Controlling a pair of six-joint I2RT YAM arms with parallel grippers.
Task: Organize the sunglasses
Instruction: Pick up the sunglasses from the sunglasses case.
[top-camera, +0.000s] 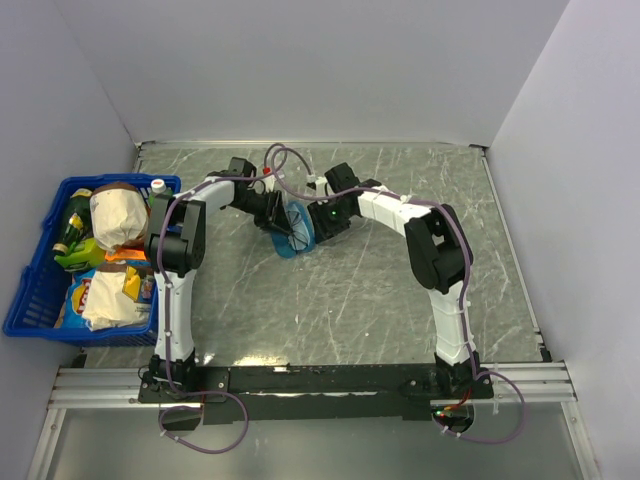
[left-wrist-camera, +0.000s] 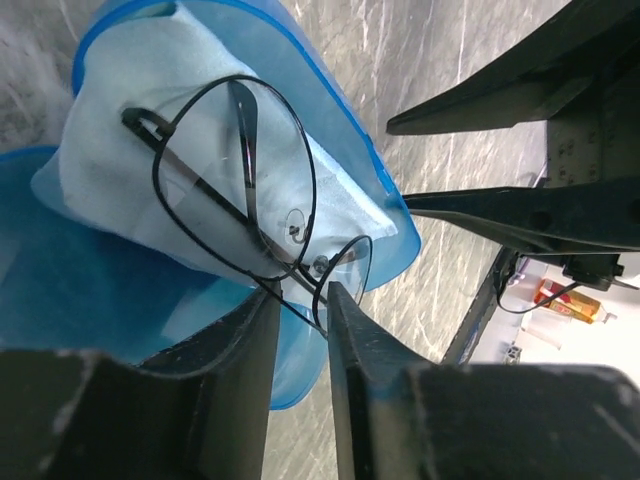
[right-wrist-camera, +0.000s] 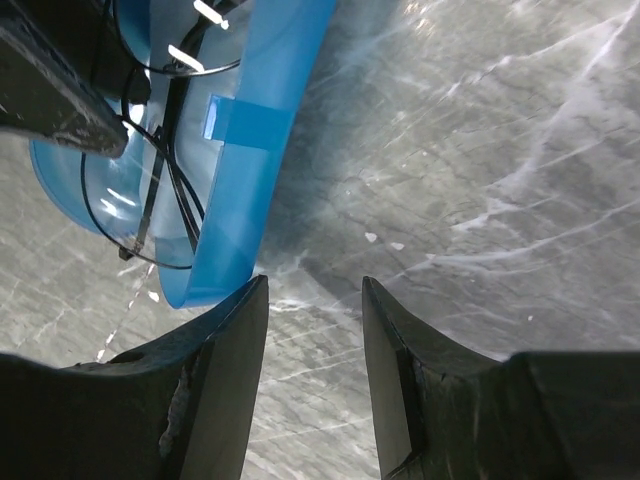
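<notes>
The sunglasses (left-wrist-camera: 246, 150), thin black wire frame, folded, lie on the light-blue cloth (left-wrist-camera: 120, 170) inside the open blue translucent case (left-wrist-camera: 385, 200). My left gripper (left-wrist-camera: 303, 290) is still part open around the frame of the sunglasses, the wire between its fingers. In the top view the case (top-camera: 298, 240) sits mid-table between my left gripper (top-camera: 280, 222) and right gripper (top-camera: 322, 225). My right gripper (right-wrist-camera: 313, 285) is open and empty, just beside the case's rim (right-wrist-camera: 250, 130); the sunglasses (right-wrist-camera: 160, 190) show through the case wall.
A blue basket (top-camera: 40, 290) with snack bags and bottles stands at the table's left edge. White walls close the back and both sides. My right gripper's fingers (left-wrist-camera: 520, 215) point at the case from the other side.
</notes>
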